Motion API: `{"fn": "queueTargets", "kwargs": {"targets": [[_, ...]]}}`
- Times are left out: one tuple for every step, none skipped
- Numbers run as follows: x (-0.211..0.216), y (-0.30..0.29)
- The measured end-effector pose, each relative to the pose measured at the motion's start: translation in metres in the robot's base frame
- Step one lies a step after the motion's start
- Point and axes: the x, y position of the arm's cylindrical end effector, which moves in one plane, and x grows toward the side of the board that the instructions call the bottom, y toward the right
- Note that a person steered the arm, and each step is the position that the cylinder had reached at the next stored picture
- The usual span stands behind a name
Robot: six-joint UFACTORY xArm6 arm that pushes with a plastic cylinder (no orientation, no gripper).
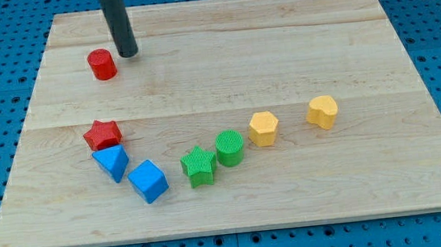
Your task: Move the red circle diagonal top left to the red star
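Observation:
The red circle (102, 64) stands on the wooden board near the view's top left. The red star (103, 135) lies below it, at the view's left middle. The circle is almost straight above the star, only a touch to its right. My tip (127, 54) rests on the board just right of the red circle and slightly above it, a small gap between them.
A blue triangle (111, 161) touches the red star from below, with a blue cube (148, 181) beside it. A green star (199, 166), green circle (229, 148), yellow hexagon (263, 127) and yellow heart-like block (322, 111) curve off to the right. The board (279, 53) sits on blue pegboard.

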Motion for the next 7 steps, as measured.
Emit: {"fn": "queueTargets", "kwargs": {"targets": [[0.001, -0.046], [0.058, -0.025], [0.042, -0.024], [0.025, 0.022], [0.067, 0.039], [0.096, 0.004], [0.061, 0.001]]}}
